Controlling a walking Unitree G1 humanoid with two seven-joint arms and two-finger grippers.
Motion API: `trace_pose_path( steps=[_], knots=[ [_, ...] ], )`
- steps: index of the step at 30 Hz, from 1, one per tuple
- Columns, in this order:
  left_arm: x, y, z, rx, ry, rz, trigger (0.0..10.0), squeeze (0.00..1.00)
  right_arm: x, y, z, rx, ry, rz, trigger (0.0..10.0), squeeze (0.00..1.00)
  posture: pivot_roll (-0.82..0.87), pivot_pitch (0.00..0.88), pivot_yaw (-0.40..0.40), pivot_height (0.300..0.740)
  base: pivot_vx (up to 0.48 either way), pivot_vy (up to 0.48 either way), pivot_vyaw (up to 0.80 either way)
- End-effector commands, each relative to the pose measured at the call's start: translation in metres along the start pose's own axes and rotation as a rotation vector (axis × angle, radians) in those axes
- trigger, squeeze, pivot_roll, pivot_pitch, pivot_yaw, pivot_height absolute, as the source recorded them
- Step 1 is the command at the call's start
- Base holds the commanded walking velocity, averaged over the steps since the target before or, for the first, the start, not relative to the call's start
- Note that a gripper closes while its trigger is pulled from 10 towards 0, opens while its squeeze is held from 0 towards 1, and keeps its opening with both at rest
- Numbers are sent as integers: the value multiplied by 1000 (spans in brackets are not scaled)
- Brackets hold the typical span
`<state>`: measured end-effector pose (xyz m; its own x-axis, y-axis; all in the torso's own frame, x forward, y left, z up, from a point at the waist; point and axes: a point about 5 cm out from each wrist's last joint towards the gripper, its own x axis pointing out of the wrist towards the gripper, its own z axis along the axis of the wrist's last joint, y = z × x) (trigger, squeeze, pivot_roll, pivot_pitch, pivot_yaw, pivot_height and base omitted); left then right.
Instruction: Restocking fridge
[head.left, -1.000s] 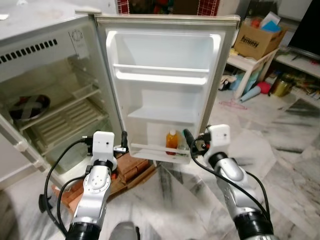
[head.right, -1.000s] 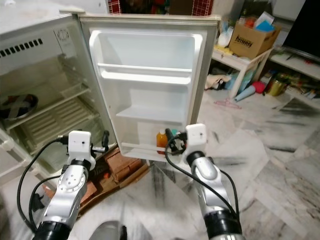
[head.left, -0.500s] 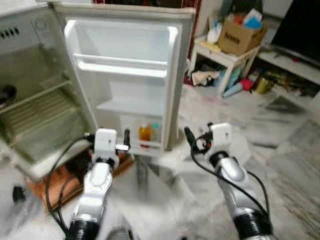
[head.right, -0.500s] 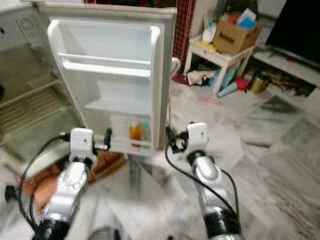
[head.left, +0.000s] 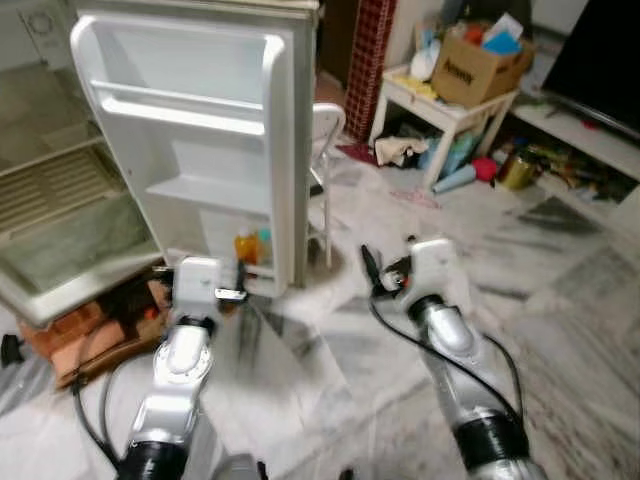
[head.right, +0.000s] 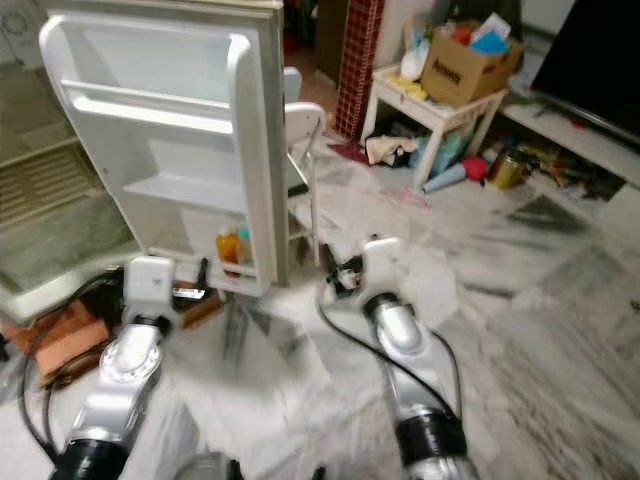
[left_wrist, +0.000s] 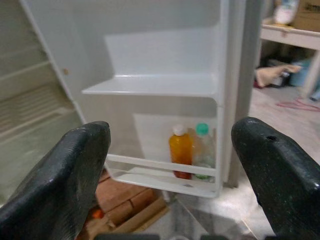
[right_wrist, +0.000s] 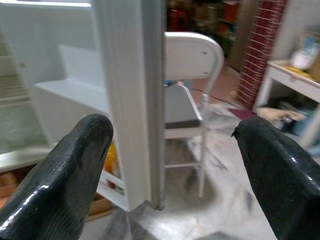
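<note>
The fridge door (head.left: 190, 150) stands wide open on the left. Its lowest door shelf holds an orange bottle (left_wrist: 181, 155) and a clear bottle with a green cap (left_wrist: 202, 150), side by side and upright. My left gripper (left_wrist: 170, 165) is open and empty, held a short way in front of that shelf. Further right, past the door's edge (right_wrist: 135, 100), my right gripper (head.left: 372, 272) hangs over the marble floor, also open and empty. The fridge body (head.left: 50, 200) with its wire shelf lies at the far left.
A white chair (right_wrist: 190, 90) stands just behind the door's edge. At the back right are a low white table (head.left: 440, 105) with a cardboard box (head.left: 478, 70) and floor clutter. Bricks and boards (head.left: 90, 320) lie under the fridge. Marble floor (head.left: 560, 300) stretches to the right.
The camera has swung to the right, so the fridge now sits at the picture's left. Both arms stay raised with fingers spread; nothing was taken hold of.
</note>
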<state>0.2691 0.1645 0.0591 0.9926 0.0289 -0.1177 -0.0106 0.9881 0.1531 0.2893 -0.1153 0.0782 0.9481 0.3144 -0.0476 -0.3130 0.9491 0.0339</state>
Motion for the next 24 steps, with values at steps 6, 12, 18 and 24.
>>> trace_pose_path(
  steps=[6, 12, 18, 24],
  knots=[
    [1, -7, 4, -27, -13, -15, 10000, 0, 0, -10, 2, -9, -5, -39, 10000, 0, -6, 0, -10, 740, 0, -131, 346],
    [1, -1, 7, -14, -27, -17, 10000, 0, -1, -7, 9, -34, -54, -15, 10000, 0, -5, 0, 6, 740, 0, 0, 114],
    [0, -1, 6, -12, -24, -30, 10000, 0, -1, -2, 10, -5, -72, 6, 10000, 0, -4, 0, 5, 740, 0, 0, 623],
    [-3, -5, 6, -23, -33, -43, 10000, 0, -2, -6, 9, -19, -66, -10, 10000, 0, -1, 0, 3, 740, 298, 0, 473]
  ],
)
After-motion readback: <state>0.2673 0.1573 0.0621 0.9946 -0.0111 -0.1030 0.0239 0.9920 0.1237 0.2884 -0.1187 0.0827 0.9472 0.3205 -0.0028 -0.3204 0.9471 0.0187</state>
